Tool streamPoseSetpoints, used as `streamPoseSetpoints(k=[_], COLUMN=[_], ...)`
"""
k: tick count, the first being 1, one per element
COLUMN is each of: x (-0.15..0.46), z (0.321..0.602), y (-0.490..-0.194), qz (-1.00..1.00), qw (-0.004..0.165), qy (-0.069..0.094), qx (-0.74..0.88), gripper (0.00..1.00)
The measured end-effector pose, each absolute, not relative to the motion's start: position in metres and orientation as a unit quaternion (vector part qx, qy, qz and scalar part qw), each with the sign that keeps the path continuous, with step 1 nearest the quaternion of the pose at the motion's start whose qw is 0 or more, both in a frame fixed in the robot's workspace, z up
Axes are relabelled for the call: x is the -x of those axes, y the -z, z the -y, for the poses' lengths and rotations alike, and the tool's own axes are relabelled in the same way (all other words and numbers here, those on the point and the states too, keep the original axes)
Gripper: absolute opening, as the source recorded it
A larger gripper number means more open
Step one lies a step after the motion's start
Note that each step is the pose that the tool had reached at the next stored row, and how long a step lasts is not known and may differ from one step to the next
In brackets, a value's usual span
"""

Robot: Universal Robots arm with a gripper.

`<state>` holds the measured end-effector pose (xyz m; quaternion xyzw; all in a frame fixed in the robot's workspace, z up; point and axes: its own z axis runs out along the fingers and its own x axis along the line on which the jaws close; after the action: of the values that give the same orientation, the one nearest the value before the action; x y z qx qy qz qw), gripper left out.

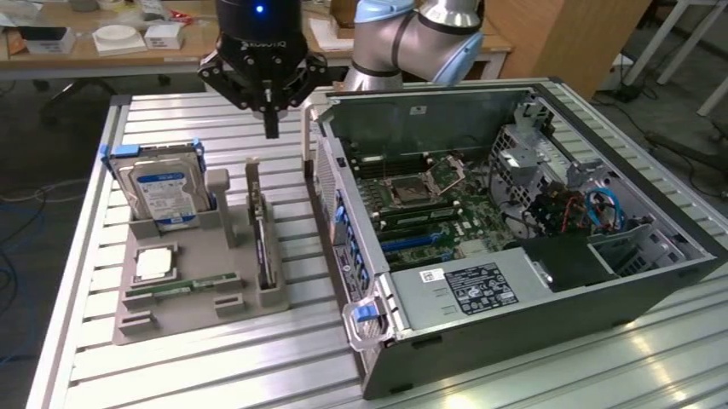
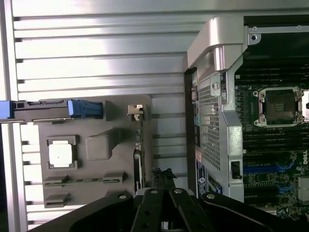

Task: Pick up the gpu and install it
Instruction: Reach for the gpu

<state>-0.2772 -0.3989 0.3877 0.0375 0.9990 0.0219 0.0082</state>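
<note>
The gpu stands on edge in a slot of the grey holder tray, its silver bracket end pointing toward the back of the table. In the wrist view the gpu shows edge-on along the side of the tray nearest the case. My gripper hangs above the tray's edge nearest the case, higher than the card and apart from it. Its fingers are shut with nothing between them. The wrist view has the gripper tips beside the card's edge.
An open computer case lies at the exterior view's right, with the motherboard and its blue slots exposed. The tray also holds a hard drive, a square processor and a memory stick. Slatted metal table underneath.
</note>
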Motion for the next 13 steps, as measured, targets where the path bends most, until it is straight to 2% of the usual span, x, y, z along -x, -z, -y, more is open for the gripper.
streamPoseSetpoints(k=[13], x=[0.297], z=[0.399], y=[-0.387], qz=[-0.999], qw=[0.007], qy=[-0.022], qx=[-0.038], gripper=[0.1])
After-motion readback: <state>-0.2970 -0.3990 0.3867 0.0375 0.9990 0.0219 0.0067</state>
